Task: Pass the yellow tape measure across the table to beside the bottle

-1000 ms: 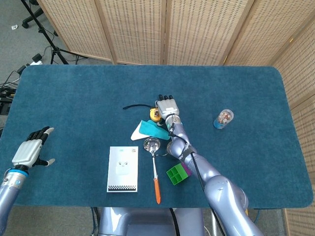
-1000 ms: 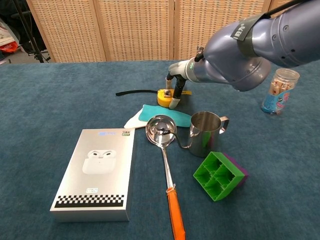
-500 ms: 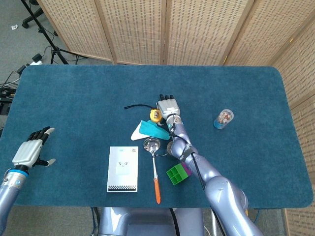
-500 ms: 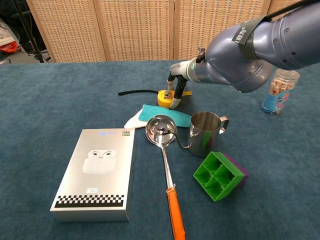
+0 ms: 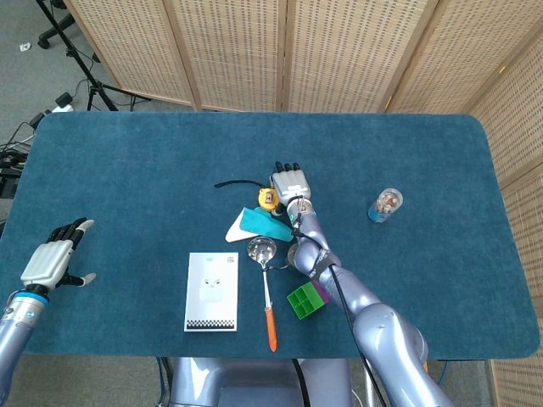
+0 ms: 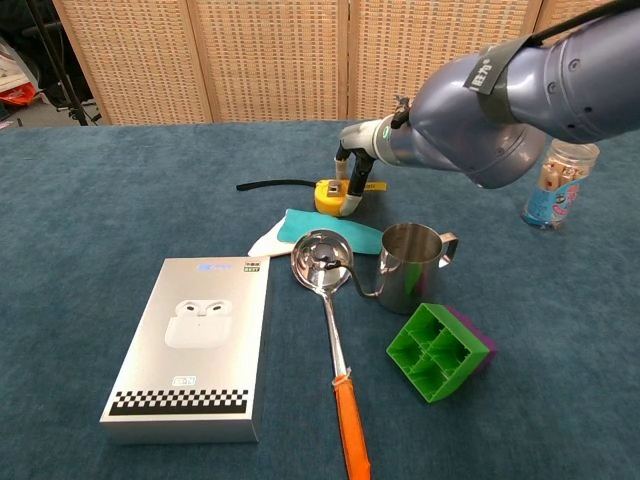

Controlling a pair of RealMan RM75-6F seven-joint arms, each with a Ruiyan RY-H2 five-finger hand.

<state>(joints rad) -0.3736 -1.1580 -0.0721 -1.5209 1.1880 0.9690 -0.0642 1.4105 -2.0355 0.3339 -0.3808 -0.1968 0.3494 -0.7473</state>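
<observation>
The small yellow round tape measure (image 6: 330, 195) is seen near the middle of the blue felt-covered table (image 5: 127, 161), with its black strap (image 6: 270, 184) laid out toward the left edge. The right hand (image 5: 290, 183) is placed right at the tape measure, on the side that faces the far edge and the right edge. Its fingers (image 6: 351, 185) are pointed down and are touching the yellow case. It cannot be told for sure if the case is gripped or only touched.

The clear plastic bottle with a blue bottom (image 5: 385, 204) is stood well apart from the tape measure, toward the right edge of the table. So the tape measure has to be carried to the right, away from the strap end. The right hand is much nearer than the left hand (image 5: 53, 259), which is held open near the left edge with its fingers spread and nothing in it.

A shiny steel cup (image 6: 408, 266) and a teal cloth (image 6: 325, 230) are lying just in front of the tape measure, and they could be bumped if the hand is kept low.
</observation>
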